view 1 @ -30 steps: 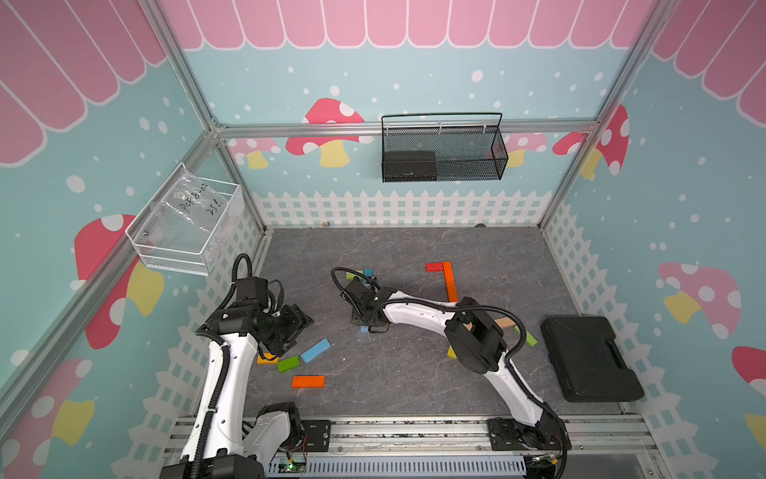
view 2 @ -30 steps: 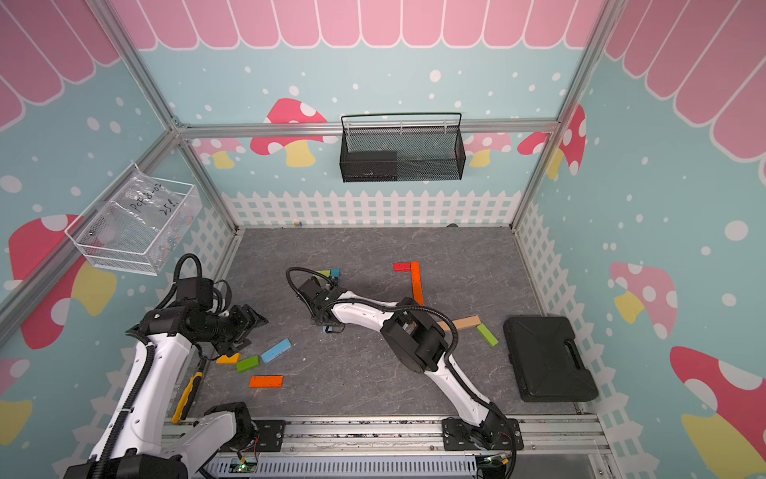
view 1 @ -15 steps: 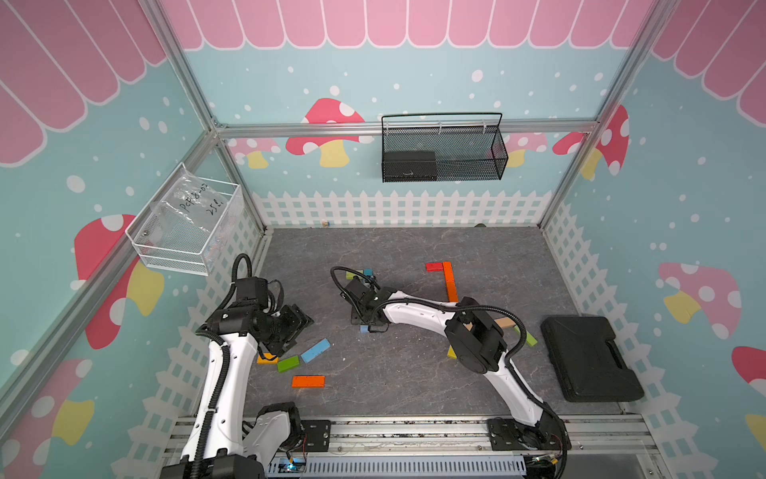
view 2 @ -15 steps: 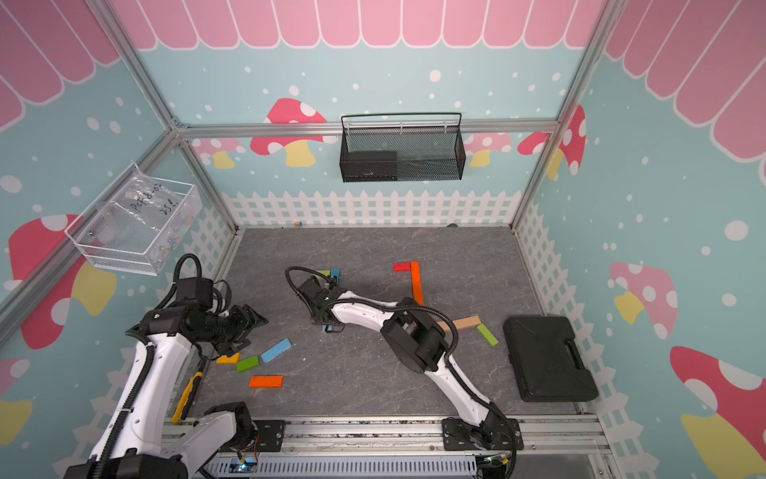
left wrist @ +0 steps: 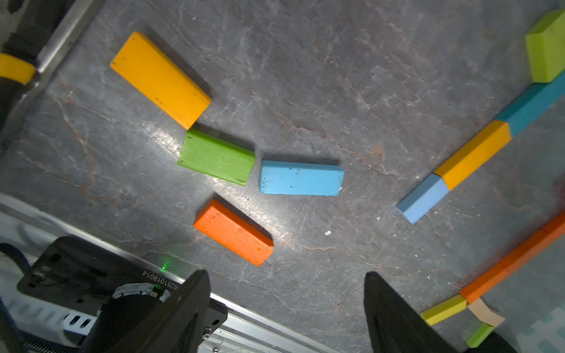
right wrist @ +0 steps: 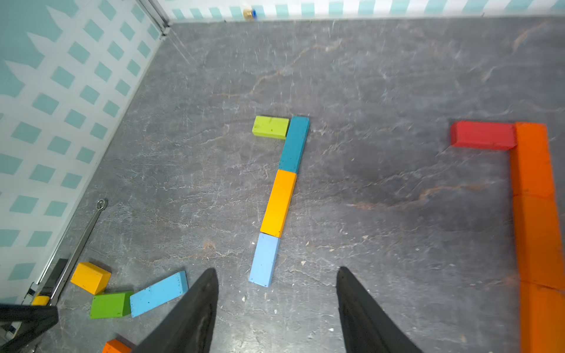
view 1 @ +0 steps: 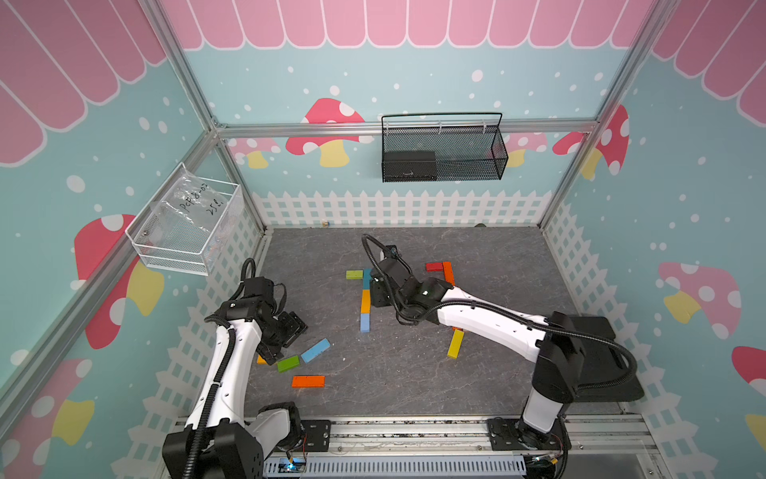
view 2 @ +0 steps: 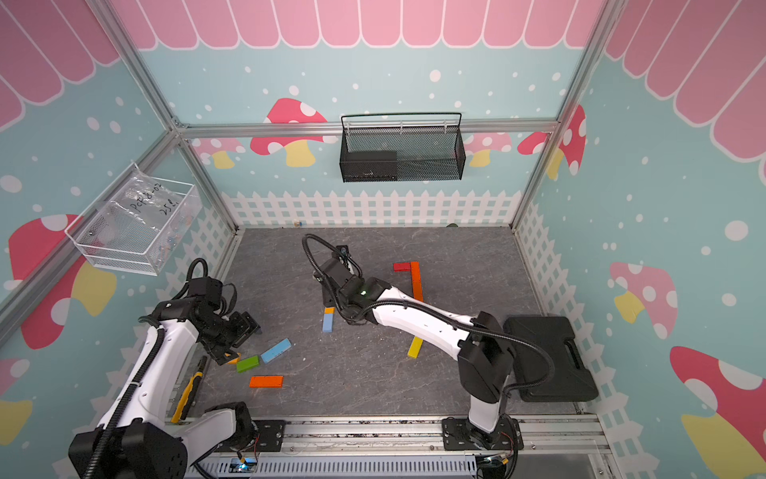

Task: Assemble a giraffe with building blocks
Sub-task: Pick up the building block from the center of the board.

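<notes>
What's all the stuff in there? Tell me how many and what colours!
Loose blocks: four; yellow, green, light blue, orange; beside left arm.
Block line: four; lime, teal, yellow, light blue; mid-floor.
Second line: count unclear; red, orange, yellow; partly under right arm.
Case: one; black; floor, right side.
Wall baskets: two; black on back wall, white on left wall.
Hand tool: one; yellow-black; left floor edge.
Grippers: two; black; left gripper and right gripper both open, empty.

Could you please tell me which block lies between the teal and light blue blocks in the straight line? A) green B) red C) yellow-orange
C: in the right wrist view the yellow-orange block lies end to end between the teal block and the light blue block.
</notes>
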